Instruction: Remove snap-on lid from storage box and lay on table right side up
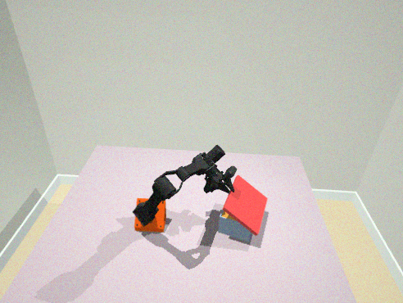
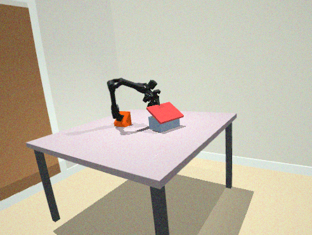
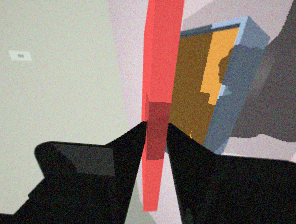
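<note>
The red lid [image 1: 246, 205] [image 2: 165, 112] [image 3: 164, 60] is steeply tilted above the blue-grey storage box. Its edge at the arm's side is raised, and its far side is low, at or close to the box's far edge; contact there cannot be told. The box [image 1: 234, 230] [image 2: 163, 125] [image 3: 239, 95] stands on the table, partly uncovered, with an orange-yellow inside showing. My gripper [image 1: 233, 191] [image 3: 156, 126] is shut on the raised edge of the lid, one finger on each face. In the exterior view the lid hides the fingertips.
The arm's orange base block [image 1: 151, 229] [image 2: 126, 119] stands on the pink table [image 1: 123, 172] [image 2: 133, 159] to the left of the box. The arm arches from it over to the lid. The table's right edge lies beyond the box.
</note>
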